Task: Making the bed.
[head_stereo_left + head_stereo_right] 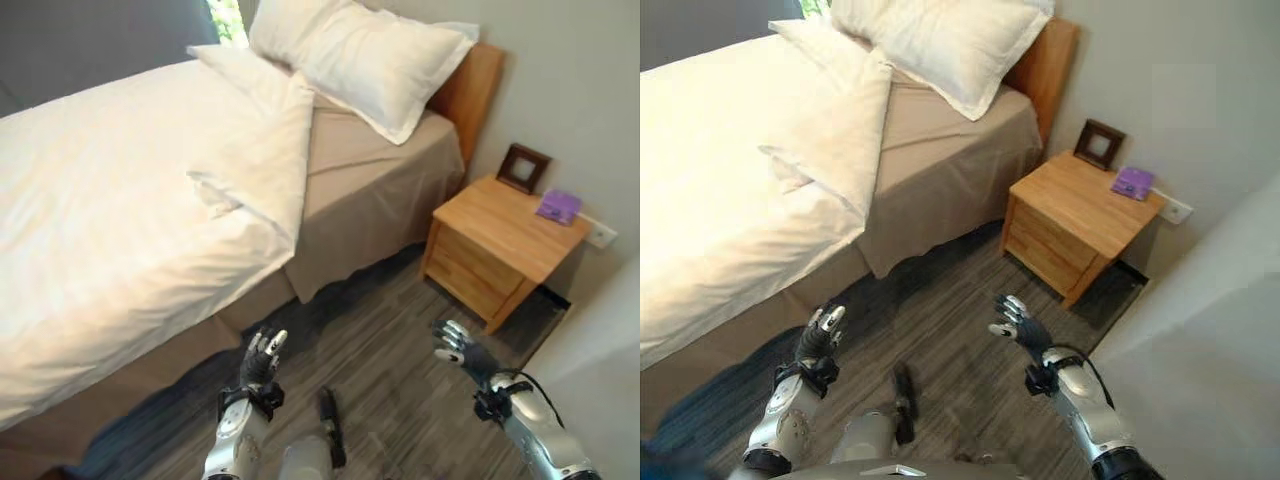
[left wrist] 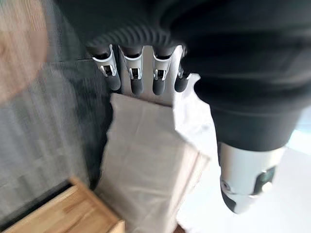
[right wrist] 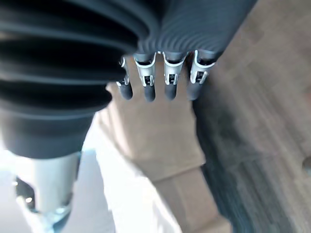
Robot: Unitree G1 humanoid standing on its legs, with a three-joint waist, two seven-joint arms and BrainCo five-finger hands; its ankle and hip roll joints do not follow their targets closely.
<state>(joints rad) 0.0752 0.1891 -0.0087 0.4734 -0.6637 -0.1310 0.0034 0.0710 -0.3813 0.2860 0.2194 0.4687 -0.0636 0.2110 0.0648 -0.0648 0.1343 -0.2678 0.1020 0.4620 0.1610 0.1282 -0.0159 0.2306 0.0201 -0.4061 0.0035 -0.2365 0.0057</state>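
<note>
A bed with a beige sheet (image 1: 370, 190) stands ahead and to the left. A white duvet (image 1: 110, 210) covers most of it, with its near corner (image 1: 250, 185) folded back on itself. Two white pillows (image 1: 360, 55) lie against the wooden headboard (image 1: 468, 85). My left hand (image 1: 262, 358) hangs open over the floor near the bed's side, holding nothing. Further right, my right hand (image 1: 458, 348) is also open and holds nothing. Past the straight fingers (image 2: 133, 75) in the left wrist view the hanging sheet (image 2: 146, 160) shows. The right wrist view has straight fingers (image 3: 160, 80) too.
A wooden nightstand (image 1: 500, 245) stands to the right of the bed, against the wall. On it are a small dark picture frame (image 1: 524, 167) and a purple object (image 1: 558, 206). Grey wood-look floor (image 1: 390, 350) lies between me and the bed.
</note>
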